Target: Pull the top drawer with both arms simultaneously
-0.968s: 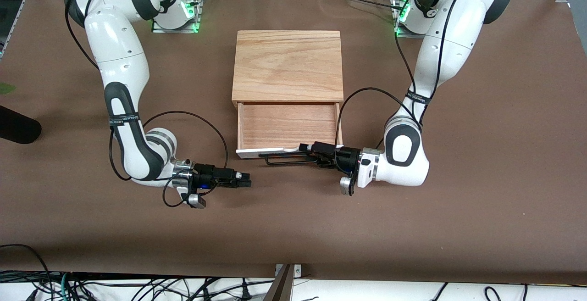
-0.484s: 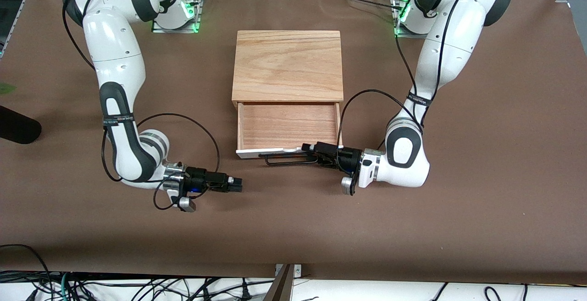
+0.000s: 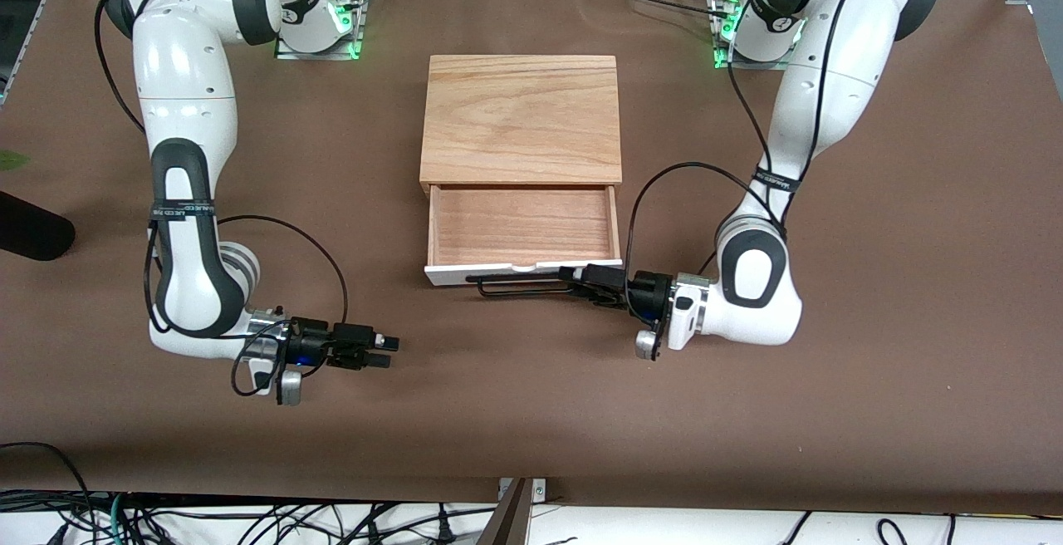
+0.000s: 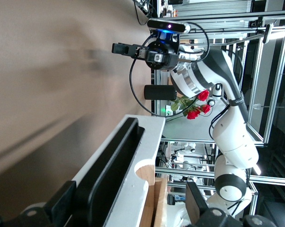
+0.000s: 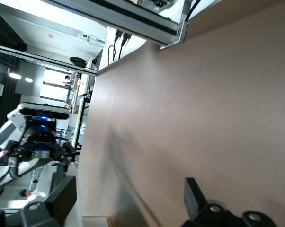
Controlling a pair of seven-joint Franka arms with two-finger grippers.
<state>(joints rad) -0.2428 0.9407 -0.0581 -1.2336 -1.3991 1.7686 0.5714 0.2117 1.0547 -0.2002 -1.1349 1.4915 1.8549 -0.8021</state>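
The top drawer (image 3: 523, 225) stands pulled out of the light-wood cabinet (image 3: 521, 117), its tray empty. Its white front panel (image 3: 498, 272) carries the black bar handle (image 3: 515, 286). My left gripper (image 3: 579, 282) is open at the handle's end toward the left arm. In the left wrist view the left gripper (image 4: 127, 197) straddles the handle (image 4: 111, 175) and the front panel (image 4: 141, 153) without clamping them. My right gripper (image 3: 389, 351) is open and empty, low over bare table toward the right arm's end, away from the drawer. The right wrist view shows table and, at the bottom edge, a corner of the drawer between the right gripper's (image 5: 128, 195) jaws.
The green-lit arm bases (image 3: 320, 30) (image 3: 735, 34) stand at the table's back edge, either side of the cabinet. A black object (image 3: 33, 233) lies at the table's edge at the right arm's end. Cables hang below the front edge (image 3: 249, 520).
My right gripper has drawn away from the drawer toward the right arm's end of the table. My left gripper has slid along the handle toward the left arm's end. The drawer has barely moved.
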